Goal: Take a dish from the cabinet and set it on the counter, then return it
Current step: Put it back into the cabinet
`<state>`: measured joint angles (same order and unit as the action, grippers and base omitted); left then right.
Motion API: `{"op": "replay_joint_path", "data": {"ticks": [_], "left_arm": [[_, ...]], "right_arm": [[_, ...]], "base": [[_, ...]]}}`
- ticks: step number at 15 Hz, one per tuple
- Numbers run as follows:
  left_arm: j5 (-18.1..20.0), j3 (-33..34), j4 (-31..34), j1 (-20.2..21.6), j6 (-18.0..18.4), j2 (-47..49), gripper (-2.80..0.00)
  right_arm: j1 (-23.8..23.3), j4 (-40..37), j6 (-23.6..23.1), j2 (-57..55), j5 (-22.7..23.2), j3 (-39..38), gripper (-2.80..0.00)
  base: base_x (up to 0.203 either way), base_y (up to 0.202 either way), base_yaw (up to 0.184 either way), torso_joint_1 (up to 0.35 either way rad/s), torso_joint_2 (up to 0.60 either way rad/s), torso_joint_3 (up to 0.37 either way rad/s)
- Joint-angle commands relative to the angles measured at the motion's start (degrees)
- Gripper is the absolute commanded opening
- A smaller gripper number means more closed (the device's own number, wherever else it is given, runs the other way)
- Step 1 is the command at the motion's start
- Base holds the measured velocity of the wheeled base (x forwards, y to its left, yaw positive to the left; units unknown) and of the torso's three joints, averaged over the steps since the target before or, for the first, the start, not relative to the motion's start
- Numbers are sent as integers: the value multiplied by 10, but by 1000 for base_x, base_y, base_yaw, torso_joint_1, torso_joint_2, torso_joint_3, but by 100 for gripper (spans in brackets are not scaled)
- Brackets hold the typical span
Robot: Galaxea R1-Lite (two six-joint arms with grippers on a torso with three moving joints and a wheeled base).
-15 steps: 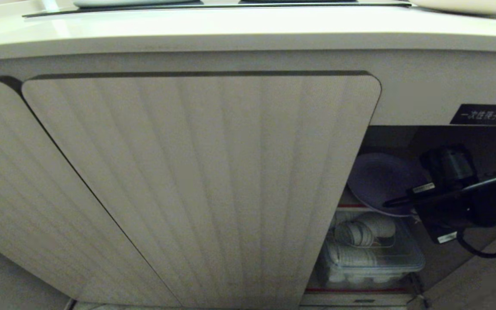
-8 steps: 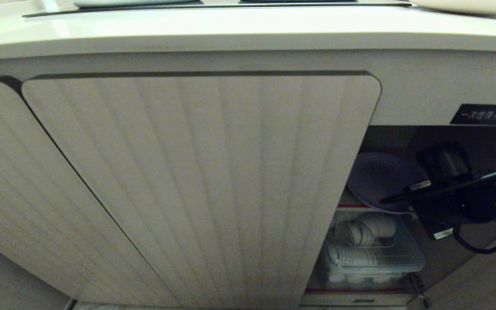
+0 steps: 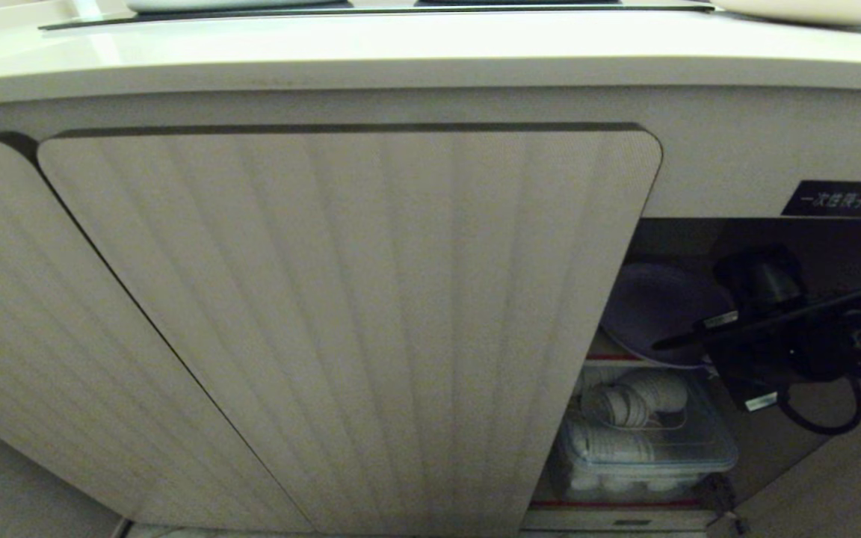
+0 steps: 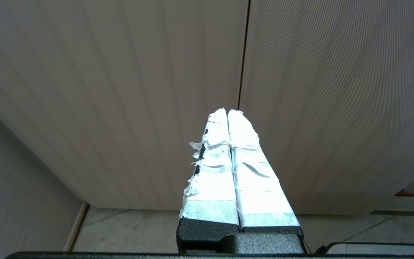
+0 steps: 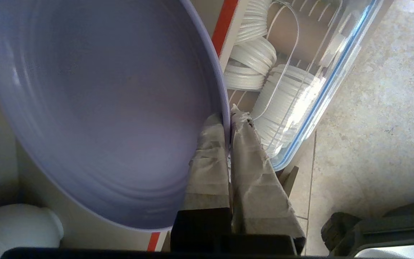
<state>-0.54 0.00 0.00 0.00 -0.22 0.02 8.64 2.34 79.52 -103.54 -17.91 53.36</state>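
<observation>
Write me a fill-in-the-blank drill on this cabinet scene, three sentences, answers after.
1. The right gripper is shut on the rim of the ___ dish.
2. Below the dish, a clear lidded ___ holds stacked white items.
3. The left gripper points at the ribbed cabinet doors with its taped fingers ___.

Answers: lavender; container; shut

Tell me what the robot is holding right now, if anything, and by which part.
The right gripper pinches the lavender dish by its rim; the left gripper holds nothing.
</observation>
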Motion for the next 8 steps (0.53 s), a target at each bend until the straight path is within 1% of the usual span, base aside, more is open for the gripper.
{"op": "replay_joint_path", "data": {"ticks": [1,8], "left_arm": [[0,0,0,0,0,0,-280],[0,0,0,0,0,0,-280]], "right_arm": [[0,1,5,-7,-1,1,-280],[1,8,4,-14,-5,5,-280]], "base": [[0,0,0,0,0,0],[0,0,0,0,0,0]]}}
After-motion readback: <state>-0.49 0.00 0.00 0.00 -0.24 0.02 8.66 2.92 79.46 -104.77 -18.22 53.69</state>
